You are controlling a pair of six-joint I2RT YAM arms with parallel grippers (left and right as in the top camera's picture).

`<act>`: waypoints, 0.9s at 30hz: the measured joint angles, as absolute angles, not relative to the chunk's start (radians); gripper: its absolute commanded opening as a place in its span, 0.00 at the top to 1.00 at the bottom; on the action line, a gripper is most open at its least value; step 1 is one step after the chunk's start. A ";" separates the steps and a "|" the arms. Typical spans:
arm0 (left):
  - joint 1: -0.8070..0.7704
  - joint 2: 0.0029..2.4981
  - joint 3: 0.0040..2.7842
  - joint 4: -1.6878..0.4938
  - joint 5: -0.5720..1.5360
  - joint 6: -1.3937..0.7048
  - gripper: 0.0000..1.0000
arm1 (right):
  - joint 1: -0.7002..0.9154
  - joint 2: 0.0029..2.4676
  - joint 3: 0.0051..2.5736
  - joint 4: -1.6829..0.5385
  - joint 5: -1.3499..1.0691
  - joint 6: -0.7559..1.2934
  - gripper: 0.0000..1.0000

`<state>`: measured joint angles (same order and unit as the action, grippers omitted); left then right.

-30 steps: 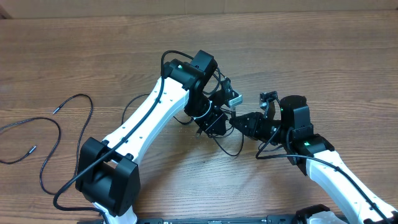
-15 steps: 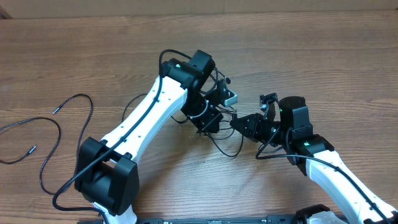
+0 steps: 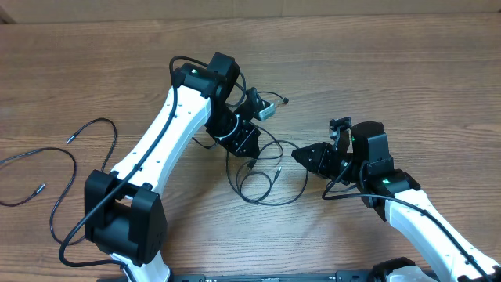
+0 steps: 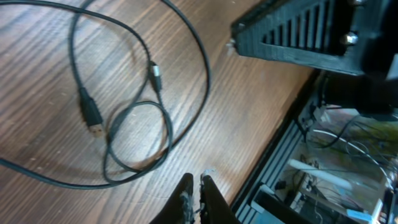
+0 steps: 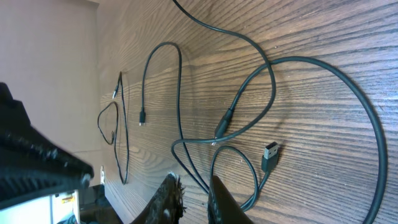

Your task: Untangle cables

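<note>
Your left claw (image 4: 196, 185) is pinched almost fully together. There's just a sliver between the tips and I can't see any cord in there from the wrist cam. It hangs above the wood with the main knot of cables (image 4: 208, 71) spread out ahead of it. One small loop sits inside a much bigger arc, and the strands cross over each other in a couple of spots. Inside that mess you've got a USB plug (image 4: 92, 116) lying flat with its metal end showing, and a little silver-tipped plug (image 4: 155, 73) just up and to the right of it. Neither has lettering I can read.

Your right claw (image 5: 194, 182) is narrow too, but with a bit more gap. One strand runs straight down into that gap, and honestly I can't tell if it's actually clamped or just passing through. Beyond its tips, the same tangle fans out across the table (image 3: 391, 70), with loops overlapping and the USB plug lying inside the big curve.

From overhead, the knot sits between your two claws, with the left one up and to the left of it and the right one off to its right. Well apart from all that, more loose cord (image 3: 116, 139) snakes around on the far left side of the table, near the left arm's base.
</note>
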<state>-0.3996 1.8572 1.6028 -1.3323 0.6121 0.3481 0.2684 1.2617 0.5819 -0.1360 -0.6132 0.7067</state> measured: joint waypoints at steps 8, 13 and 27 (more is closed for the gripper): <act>-0.400 1.857 1.588 -1.324 0.543 0.340 0.87 | 0.268 1.262 0.582 -0.234 -0.603 0.707 0.80; -0.400 1.857 1.508 -1.285 0.502 0.294 0.79 | 0.268 1.262 0.582 -0.291 -0.581 0.706 0.72; -0.568 1.857 1.330 -1.190 0.318 0.185 0.69 | 0.268 1.262 0.582 -0.299 -0.569 0.707 0.69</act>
<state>-0.5682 1.8568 1.3296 -1.1904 0.3176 0.1852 0.2680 1.2617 0.5819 -0.2989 -0.5690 0.7071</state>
